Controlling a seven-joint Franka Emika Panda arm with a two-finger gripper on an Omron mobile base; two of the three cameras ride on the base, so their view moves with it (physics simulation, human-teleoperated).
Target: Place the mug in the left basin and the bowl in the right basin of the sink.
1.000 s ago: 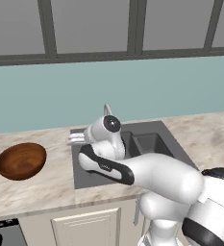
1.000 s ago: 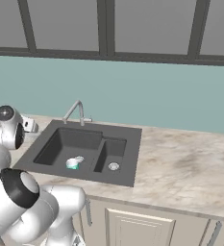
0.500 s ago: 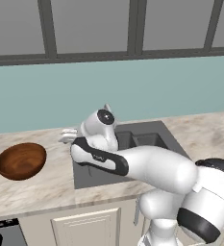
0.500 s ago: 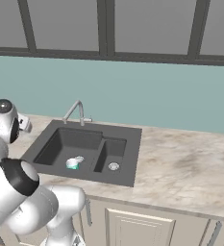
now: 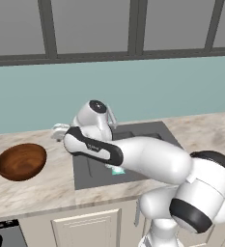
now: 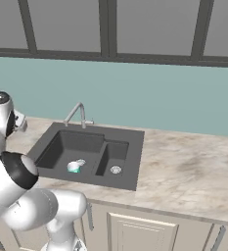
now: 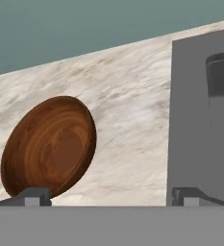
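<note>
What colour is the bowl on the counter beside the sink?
The bowl is glossy reddish-brown with a wood grain, clearest in the hand view.

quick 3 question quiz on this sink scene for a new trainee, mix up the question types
1. True or false: the mug already sits in the left basin.
2. Where is the bowl? A) in the right basin B) on the counter beside the sink C) held in the tool
3. Fill in: the tool's fingers stand ____, with nothing between them.

Key
1. True: it lies on the floor of the wider recess, near the drain.
2. B: it rests on the marble counter, apart from the sink rim.
3. Open: in the hand view the tips stand wide apart, with the bowl ahead of them.
</note>
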